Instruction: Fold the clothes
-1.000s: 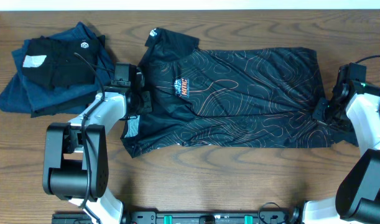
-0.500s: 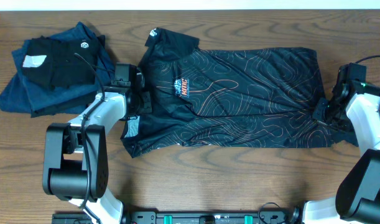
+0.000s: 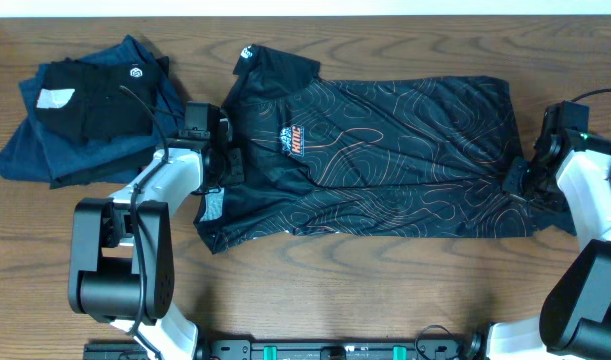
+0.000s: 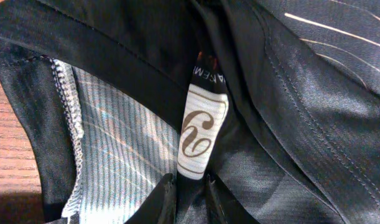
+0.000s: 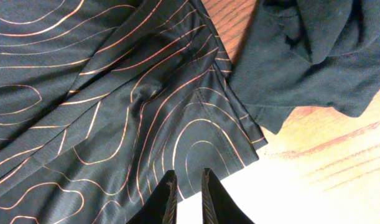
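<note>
The black T-shirt (image 3: 385,150) with thin orange contour lines and a small coloured logo lies spread across the middle of the table. My left gripper (image 3: 222,162) is at its collar end. In the left wrist view the jaws (image 4: 188,190) are slightly open at dark collar fabric just below the white neck label (image 4: 202,134). My right gripper (image 3: 520,180) is at the hem end. In the right wrist view its fingers (image 5: 185,190) are nearly together at the shirt's (image 5: 115,93) hem edge, hovering above it. Some lettering shows.
A pile of folded dark blue and black garments (image 3: 85,115) lies at the back left. Another dark cloth (image 5: 308,50) lies by the right arm, just past the shirt's hem corner. Both arms' bases stand at the front edge.
</note>
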Controlling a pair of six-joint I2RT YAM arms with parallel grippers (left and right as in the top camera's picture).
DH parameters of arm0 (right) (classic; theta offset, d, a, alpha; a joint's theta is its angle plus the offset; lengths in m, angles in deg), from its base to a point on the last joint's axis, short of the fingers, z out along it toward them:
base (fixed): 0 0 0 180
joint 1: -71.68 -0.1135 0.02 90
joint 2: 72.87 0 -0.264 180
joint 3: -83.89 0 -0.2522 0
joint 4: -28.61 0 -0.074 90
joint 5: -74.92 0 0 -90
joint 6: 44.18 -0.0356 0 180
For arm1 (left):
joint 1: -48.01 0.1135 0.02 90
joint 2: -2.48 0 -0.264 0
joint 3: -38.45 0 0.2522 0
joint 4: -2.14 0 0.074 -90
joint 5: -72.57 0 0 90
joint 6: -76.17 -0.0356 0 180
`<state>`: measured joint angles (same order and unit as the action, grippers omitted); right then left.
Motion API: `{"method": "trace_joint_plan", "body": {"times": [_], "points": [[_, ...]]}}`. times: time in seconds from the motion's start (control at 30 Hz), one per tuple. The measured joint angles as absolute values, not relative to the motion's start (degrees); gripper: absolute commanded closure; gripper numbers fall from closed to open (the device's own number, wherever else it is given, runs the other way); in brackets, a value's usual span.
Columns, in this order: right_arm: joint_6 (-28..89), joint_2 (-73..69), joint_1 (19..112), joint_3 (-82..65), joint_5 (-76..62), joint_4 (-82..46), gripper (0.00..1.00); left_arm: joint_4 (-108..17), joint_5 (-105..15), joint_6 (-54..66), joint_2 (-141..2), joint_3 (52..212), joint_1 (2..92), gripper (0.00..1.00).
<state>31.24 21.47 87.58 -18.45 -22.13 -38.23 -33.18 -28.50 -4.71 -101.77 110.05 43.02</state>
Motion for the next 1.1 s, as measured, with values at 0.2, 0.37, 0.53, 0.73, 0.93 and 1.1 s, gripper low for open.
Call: {"method": "trace_joint_plan", "body": {"times": [0.2,0.37,0.53,0.73,0.93,1.1], "points": [[31.24,21.45,87.58,-18.45,-22.13,-38.25,0.86,-33.2,-28.08,-4.71,-101.77,110.05,42.99,0.81],[31.24,21.47,87.58,-18.45,-22.13,-38.25,0.86,-33.46,-27.73,-4.71,-101.64,110.05,42.99,0.81],[31.24,21.45,87.58,-18.45,-22.13,-38.25,0.87,-33.68,-27.69,-4.71,-100.87,110.03,43.02,0.81],[31.24,21.47,87.58,-18.45,-22.13,-38.23,0.86,-34.47,-27.71,-4.71,-99.63,110.03,42.99,0.81],[31.24,21.45,87.58,-18.45,-22.13,-38.27,0.86,-34.75,-27.51,-4.75,-99.63,110.03,42.99,0.81],[31.24,21.47,87.58,-18.45,-22.13,-38.54,0.87,-34.34,-26.44,-4.86,-99.63,110.03,43.02,0.81]]}}
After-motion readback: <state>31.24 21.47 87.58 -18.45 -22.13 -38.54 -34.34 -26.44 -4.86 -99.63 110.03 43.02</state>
